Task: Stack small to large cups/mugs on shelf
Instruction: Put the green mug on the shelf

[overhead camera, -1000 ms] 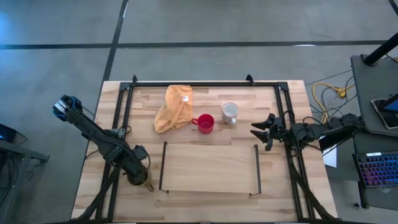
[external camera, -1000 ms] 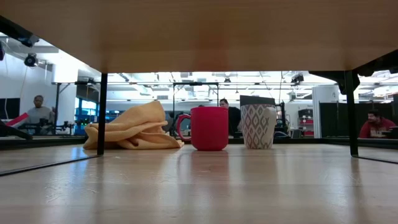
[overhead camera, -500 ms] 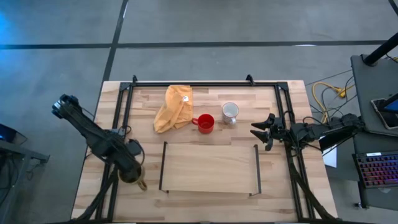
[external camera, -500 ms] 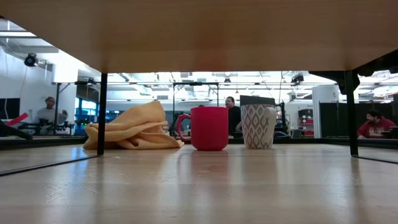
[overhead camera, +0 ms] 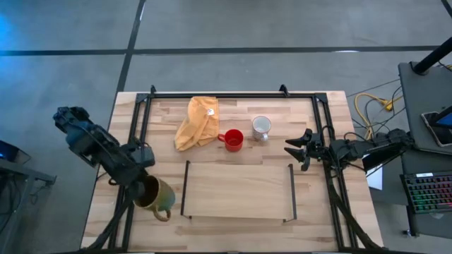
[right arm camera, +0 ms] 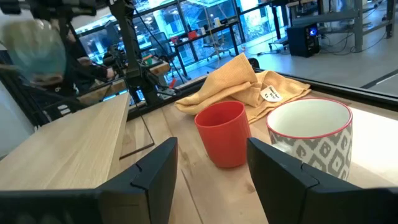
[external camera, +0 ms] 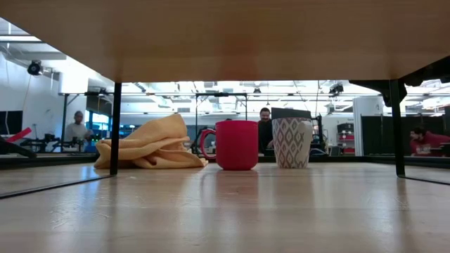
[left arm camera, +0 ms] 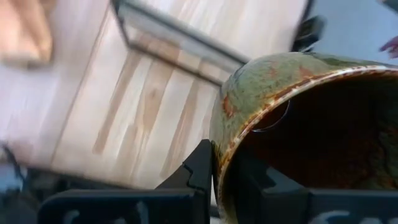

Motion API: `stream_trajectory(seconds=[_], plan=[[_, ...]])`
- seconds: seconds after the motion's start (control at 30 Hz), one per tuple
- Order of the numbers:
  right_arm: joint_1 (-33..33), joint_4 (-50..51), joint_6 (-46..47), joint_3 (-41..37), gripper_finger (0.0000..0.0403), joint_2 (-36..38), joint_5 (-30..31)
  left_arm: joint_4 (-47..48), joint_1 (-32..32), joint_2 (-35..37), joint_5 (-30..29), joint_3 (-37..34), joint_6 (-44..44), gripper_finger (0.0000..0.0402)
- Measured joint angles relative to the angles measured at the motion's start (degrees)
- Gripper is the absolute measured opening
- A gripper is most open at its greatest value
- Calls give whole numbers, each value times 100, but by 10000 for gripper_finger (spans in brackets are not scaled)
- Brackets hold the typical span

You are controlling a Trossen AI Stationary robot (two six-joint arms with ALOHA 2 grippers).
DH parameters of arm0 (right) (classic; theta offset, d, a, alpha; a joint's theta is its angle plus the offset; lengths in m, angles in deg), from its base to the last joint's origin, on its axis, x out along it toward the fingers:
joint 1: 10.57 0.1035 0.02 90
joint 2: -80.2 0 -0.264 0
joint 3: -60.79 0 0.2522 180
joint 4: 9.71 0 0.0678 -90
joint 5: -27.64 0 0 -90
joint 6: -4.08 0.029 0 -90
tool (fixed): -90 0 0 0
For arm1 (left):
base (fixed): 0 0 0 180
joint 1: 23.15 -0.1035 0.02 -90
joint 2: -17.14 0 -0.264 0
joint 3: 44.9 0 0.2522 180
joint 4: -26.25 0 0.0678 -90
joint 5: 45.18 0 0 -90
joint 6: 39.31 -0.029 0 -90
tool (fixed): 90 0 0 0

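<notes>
While the left gripper (overhead camera: 143, 188) clamps the rim of the olive-brown mug (overhead camera: 156, 195), one finger inside and one outside (the left wrist view shows the rim pinched between them), that mug hangs tilted just beside the shelf's (overhead camera: 236, 190) left black rail, with its handle turned away from the arm. The shelf, a flat light-wood board, stands bare on its legs above the table (overhead camera: 318, 226). Behind the shelf stands the small red mug (overhead camera: 233, 140), and just to its right the white and grey patterned mug (overhead camera: 261, 127), close together but apart. A yellow cloth (overhead camera: 198, 122) lies crumpled beside the red mug, on the side away from the white one. Off the shelf's right end, the right gripper (overhead camera: 299, 149) waits near the white mug with its fingers part open and holding nothing.
</notes>
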Motion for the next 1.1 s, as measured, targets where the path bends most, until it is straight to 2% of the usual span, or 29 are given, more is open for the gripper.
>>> stream_trajectory(seconds=[0.13,0.3,0.6,0.83,1.0,1.1], plan=[[-2,-1,0,0,185,0,0,-13,-245,-275,-287,677,-851,14],[-2,0,0,-2,185,1,0,-14,-956,-811,-340,1149,-2268,14],[0,1,0,-2,185,0,0,-14,-2240,-1620,243,1481,-4400,14],[0,1,-1,-1,185,0,0,-23,-2788,-2453,492,1851,-5248,14],[0,0,0,0,185,0,0,-30,-2884,-2905,1096,2296,-5391,14],[0,-1,-2,-2,185,2,0,-33,-2881,-3069,1192,2447,-5390,14]])
